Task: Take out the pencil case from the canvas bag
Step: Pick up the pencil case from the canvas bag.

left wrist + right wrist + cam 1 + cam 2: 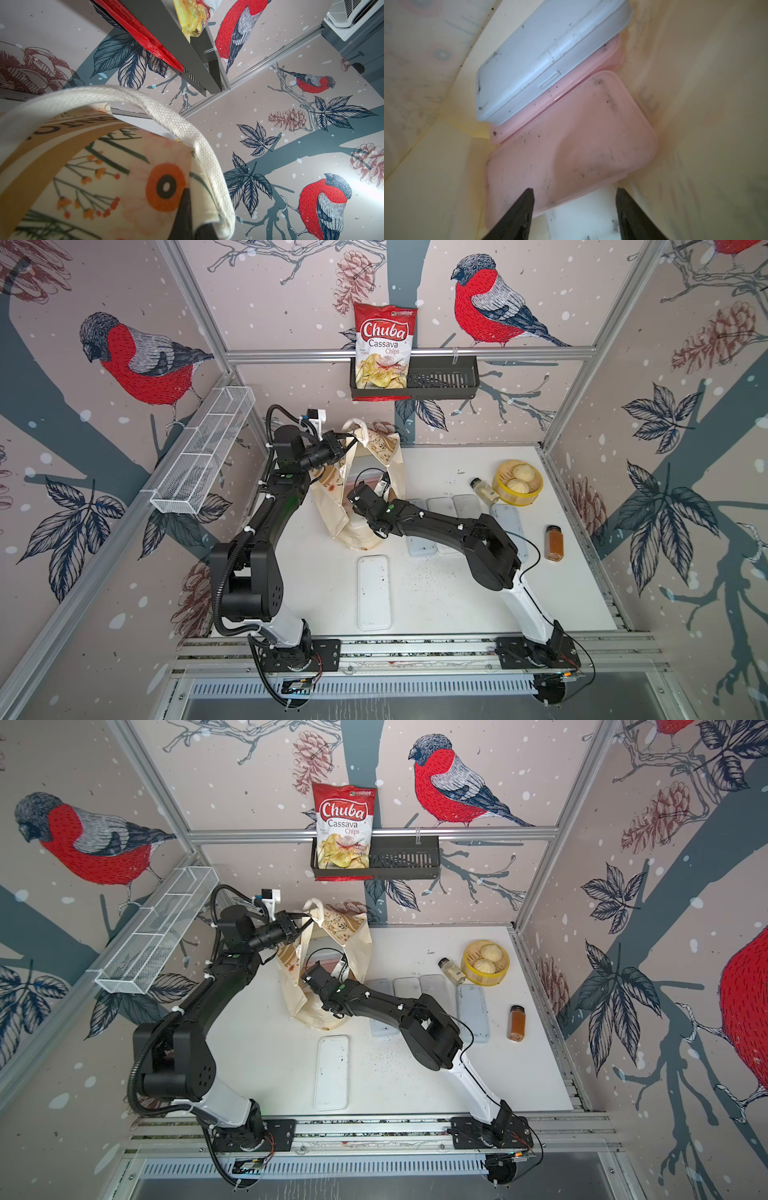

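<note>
A: Position of the canvas bag (330, 510)?

B: Upright on the white desk (436, 605), back left part, mouth gaping upward. Same in both top views.

A: Left end effector (341, 444)?

B: Closed tight on the bag's rim at the foot of a cream loop handle (187, 128); that side of the rim is raised. Left wrist view: one dark finger (182, 214) lies flat on the printed cloth, right beside the handle's stitching.

A: Right end effector (574, 189)?

B: Down inside the bag, through the mouth. Jaws roughly half apart, nothing clamped between them. Cannot tell whether either tip touches anything.

A: Contents?

B: Right wrist view shows four cases at the bottom. The front pink pencil case (571, 141) lies directly ahead of the jaws, smudged. The blue-grey pencil case (542, 56) is farther in, resting on a second pink pencil case (612, 56). A white pencil case (581, 214) pokes out from under the front pink one, between the two fingers.

A: Any cases outside the bag?

B: A lone white case (374, 593) lies flat on the desk in front of the bag. A row of pale cases (442, 506) sits just to the bag's right, partly under the right arm.

A: Other items?

B: Yellow steamer (530, 499) with two buns, far right. Spice jar (554, 542) nearer the front.
</note>
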You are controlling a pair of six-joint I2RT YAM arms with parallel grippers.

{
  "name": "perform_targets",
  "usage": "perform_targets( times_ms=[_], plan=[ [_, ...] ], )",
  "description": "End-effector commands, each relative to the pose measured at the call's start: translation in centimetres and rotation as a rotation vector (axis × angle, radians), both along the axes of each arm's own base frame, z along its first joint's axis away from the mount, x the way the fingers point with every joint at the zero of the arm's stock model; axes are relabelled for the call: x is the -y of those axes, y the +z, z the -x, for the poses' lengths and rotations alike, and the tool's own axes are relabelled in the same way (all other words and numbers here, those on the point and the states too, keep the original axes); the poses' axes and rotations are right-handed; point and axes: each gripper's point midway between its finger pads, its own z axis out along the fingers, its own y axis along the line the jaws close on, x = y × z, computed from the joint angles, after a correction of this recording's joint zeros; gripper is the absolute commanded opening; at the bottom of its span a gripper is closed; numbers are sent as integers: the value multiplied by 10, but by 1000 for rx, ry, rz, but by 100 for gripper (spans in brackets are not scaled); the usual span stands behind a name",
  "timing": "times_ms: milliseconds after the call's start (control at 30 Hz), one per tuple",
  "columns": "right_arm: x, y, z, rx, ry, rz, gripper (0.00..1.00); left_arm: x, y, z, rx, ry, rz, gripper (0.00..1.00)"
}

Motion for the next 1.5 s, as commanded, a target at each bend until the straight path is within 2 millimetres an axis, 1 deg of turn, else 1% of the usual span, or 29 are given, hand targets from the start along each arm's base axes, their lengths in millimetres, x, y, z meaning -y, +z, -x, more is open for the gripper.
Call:
perform_targets(
  times_ms=[0, 167, 300, 433, 633, 867, 1067, 1333, 1467],
  plan=[
    [-4, 4, -4, -43, -32, -105, 65, -1, 30, 6, 121, -9, 20, 0],
    [-8, -3, -10, -124, -57, -210, 66, 0, 33, 9, 126, -11, 24, 0],
    [-7, -12, -14, -152, -87, -242, 66, -1, 33, 9, 122, -9, 27, 0],
    [-6, -15, -15, -158, -111, -257, 66, -1, 32, 9, 122, -11, 31, 0],
    [-6, -24, -12, -204, -146, -320, 66, -3, 36, 10, 131, -9, 33, 0],
    [-7, -30, -12, -237, -181, -414, 67, -3, 34, 10, 125, -8, 38, 0],
    [-10, -26, -15, -216, -181, -517, 67, -3, 32, 9, 122, -7, 38, 0],
    [-16, 2, -22, -135, -138, -664, 67, -3, 31, 9, 119, -8, 37, 0],
    [-14, 11, -26, -101, -132, -716, 67, -3, 31, 8, 120, -6, 37, 0]
  ],
)
